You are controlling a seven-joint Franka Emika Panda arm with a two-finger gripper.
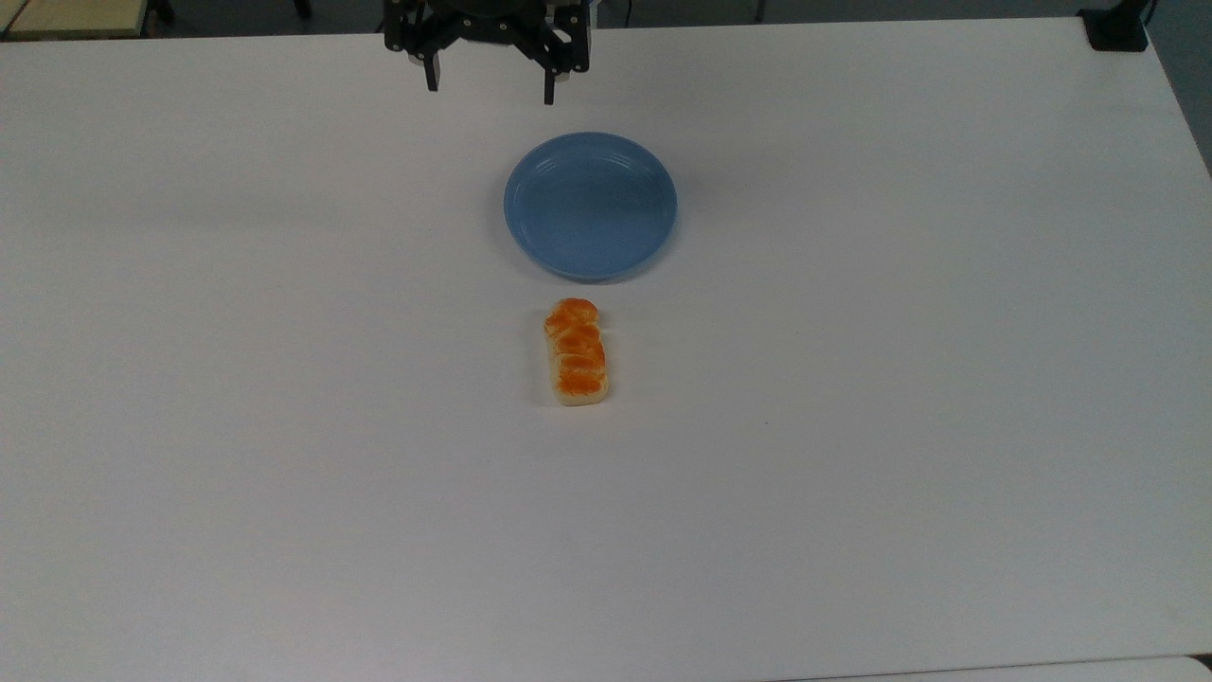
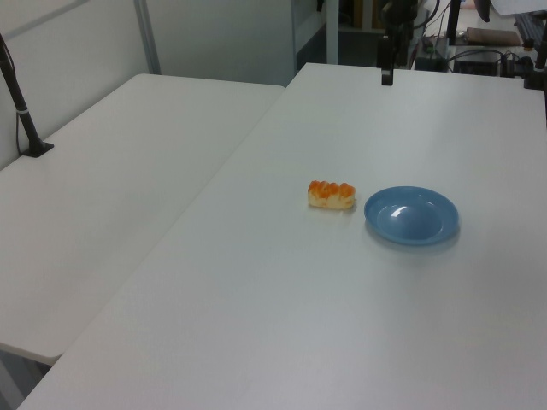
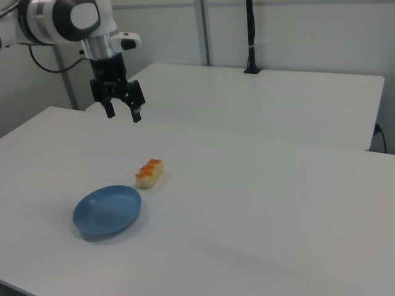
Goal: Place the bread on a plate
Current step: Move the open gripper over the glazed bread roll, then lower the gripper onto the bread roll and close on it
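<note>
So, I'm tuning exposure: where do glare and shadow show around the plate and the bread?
Top view: soft shadow hugs the plate's lower rim, faint beside the bread. Left view: a pale sheen lies inside the plate. Right view: the white table is evenly lit, with no hard glare.

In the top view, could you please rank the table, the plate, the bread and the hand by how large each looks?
1. Table.
2. Plate.
3. Hand, open; cut off by the top view's upper edge and probably nearer the camera, so its rank is unsure.
4. Bread.

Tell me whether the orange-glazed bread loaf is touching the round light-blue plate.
Apart. The top view shows a strip of bare white table between the bread and the plate's rim.
</note>
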